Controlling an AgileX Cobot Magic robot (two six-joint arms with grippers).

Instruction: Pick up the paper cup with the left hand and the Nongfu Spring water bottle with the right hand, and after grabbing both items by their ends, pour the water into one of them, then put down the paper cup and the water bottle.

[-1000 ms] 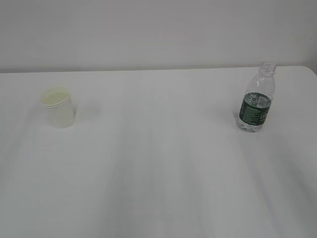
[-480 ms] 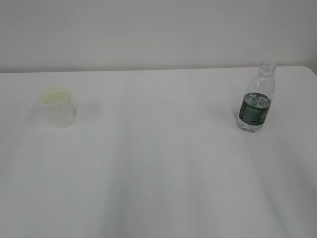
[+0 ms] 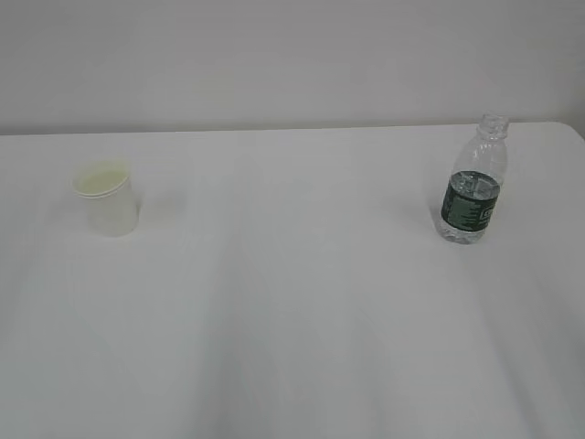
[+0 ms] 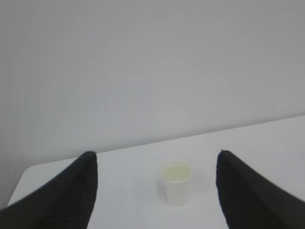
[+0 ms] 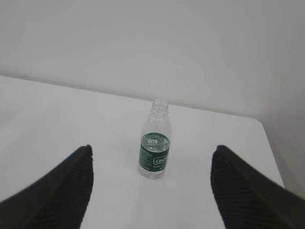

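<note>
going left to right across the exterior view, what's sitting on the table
small white tapered paper cup with a pale yellowish inside → bare stretch of white table → small clear ribbed plastic water bottle with a dark green label band and no cap

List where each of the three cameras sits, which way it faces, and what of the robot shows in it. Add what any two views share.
Exterior view: raised at the near side of the table, looking down at a slant toward the back wall; no part of the robot shows.
Left wrist view: on the left arm, facing the paper cup between the open left gripper fingers.
Right wrist view: on the right arm, facing the water bottle between the open right gripper fingers.
Shared: the exterior view shows both the cup and the bottle; each wrist view shows only one.
</note>
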